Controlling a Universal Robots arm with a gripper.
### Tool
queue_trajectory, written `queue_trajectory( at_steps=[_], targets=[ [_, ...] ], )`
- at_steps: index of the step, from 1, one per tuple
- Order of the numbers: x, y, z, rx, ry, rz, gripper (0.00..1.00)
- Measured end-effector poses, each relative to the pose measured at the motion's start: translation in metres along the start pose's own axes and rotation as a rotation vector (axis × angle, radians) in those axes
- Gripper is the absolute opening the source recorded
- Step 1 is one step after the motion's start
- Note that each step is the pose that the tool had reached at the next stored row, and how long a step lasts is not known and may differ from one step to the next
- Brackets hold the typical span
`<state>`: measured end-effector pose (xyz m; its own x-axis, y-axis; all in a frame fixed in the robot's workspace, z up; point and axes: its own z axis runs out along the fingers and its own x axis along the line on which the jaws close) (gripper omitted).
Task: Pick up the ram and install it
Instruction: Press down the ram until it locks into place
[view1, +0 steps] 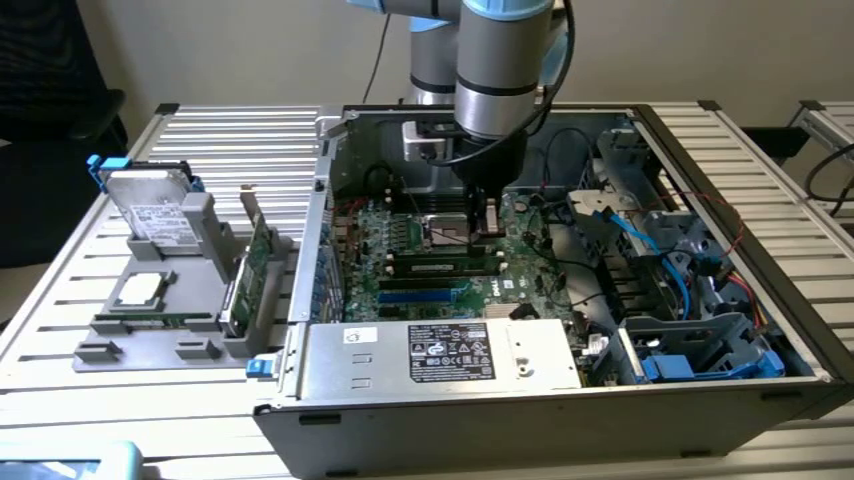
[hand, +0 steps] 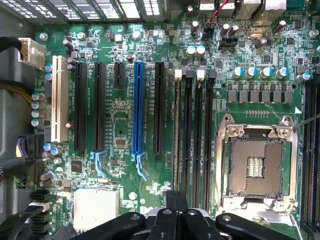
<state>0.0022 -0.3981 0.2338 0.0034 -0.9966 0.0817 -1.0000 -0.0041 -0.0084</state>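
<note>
Arm: the robot arm (view1: 497, 90) reaches down from the top centre of the exterior view into the open computer case (view1: 561, 400).
Gripper: the gripper (view1: 487, 212) hangs just above the motherboard (view1: 400, 290), centre of the frame; its jaws are closed and nothing is seen between them. In the wrist view its black body sits at the bottom centre (hand: 175, 220).
Ram: the ram (view1: 150, 320) lies flat on the grey holder (view1: 200, 345) at lower left of the exterior view — outside the case and well apart from the gripper.
Holder: it stands on the slatted table (view1: 240, 130) and also carries a square silver processor chip (view1: 140, 290), a hard drive (view1: 151, 205) and an upright green expansion card (view1: 247, 275).
Memory slots: in the wrist view a row of long black slots (hand: 197, 135) runs beside the empty CPU socket (hand: 256, 165) — one slot (hand: 177, 132) seems to hold a stick already, though I cannot tell for sure.
Other slots: a blue slot (hand: 138, 107) and a white slot (hand: 62, 97) lie toward the left of that picture.
Case front: the power supply (view1: 441, 355) with its label sits at lower centre of the exterior view, and blue cables (view1: 641, 240) run at the right.
</note>
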Motion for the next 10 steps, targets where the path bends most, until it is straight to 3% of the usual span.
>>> queue_trajectory(
  at_steps=[10],
  targets=[
    [-0.0007,-0.0029,0.0018,0.0,0.0064,0.0,0.11]
  ],
)
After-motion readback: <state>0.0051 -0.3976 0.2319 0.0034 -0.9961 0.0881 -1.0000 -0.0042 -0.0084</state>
